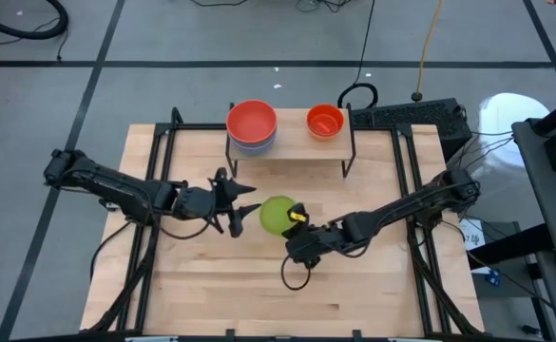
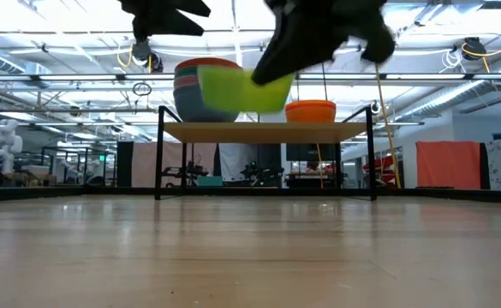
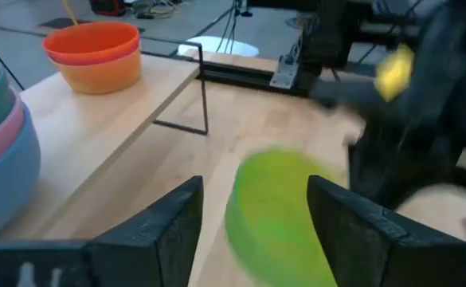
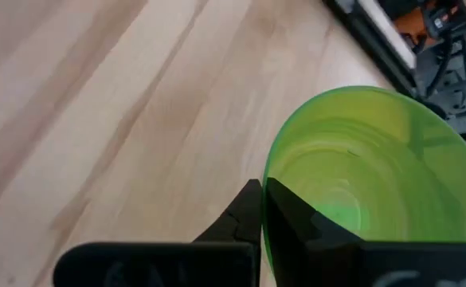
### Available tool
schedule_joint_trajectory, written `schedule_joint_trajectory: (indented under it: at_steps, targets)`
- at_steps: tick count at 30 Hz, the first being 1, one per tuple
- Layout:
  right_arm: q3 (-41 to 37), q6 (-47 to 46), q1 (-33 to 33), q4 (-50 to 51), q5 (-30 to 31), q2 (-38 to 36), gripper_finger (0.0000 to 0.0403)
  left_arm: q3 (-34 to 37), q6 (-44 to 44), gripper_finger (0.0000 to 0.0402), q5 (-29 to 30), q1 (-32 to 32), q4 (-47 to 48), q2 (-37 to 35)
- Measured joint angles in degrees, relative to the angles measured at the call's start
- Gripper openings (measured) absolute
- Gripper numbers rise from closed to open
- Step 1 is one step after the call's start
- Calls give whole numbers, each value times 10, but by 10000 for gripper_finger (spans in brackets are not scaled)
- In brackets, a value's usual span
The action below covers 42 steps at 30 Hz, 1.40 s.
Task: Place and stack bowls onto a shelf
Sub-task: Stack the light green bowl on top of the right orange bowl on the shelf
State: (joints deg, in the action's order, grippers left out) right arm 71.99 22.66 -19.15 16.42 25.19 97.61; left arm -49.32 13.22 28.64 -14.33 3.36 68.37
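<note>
- We have the right claw (image 4: 262, 209) clamped on the rim of the small green plastic bowl (image 1: 277, 215), lifted clear of the table (image 1: 211, 294).
- Left claw (image 3: 252, 219) spread apart, just beside it.
- Next: carry it to the light-wood wire-legged shelf (image 1: 292, 145) and stack or place it.

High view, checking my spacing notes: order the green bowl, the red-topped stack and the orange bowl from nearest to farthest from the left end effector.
1. Green bowl, just beside the left end effector, clamped by the right end effector.
2. Red-topped stack, shelf's left end.
3. Orange bowl, shelf's right part.
</note>
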Motion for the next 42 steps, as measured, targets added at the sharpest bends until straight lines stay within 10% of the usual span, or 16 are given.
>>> schedule_joint_trajectory:
  at_steps: [21,42]
  targets:
    - [44,-25,177,99,-3,-200,0,122,10,127,43,-45,-152,8]
    - [121,-46,449,220,-197,-181,0,189,10,127,2,-46,-212,8]
